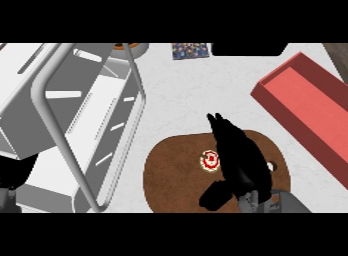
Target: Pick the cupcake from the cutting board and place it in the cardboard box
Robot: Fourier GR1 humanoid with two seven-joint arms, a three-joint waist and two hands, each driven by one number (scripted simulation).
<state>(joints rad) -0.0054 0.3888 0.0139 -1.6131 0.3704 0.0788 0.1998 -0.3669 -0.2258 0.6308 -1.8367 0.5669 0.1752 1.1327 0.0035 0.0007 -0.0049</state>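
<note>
Cupcake [210, 160] sits on the brown cutting board [177, 175] near the middle of the bench [199, 95], just left of the right robot hand [236, 155]. That robot hand hovers over the board, fingers straight and open, holding nothing. Red box [313, 115] lies to the right. Left robot hand [3, 175] shows at the near left edge beside a white dish rack [81, 110]; its fingers cannot be made out.
</note>
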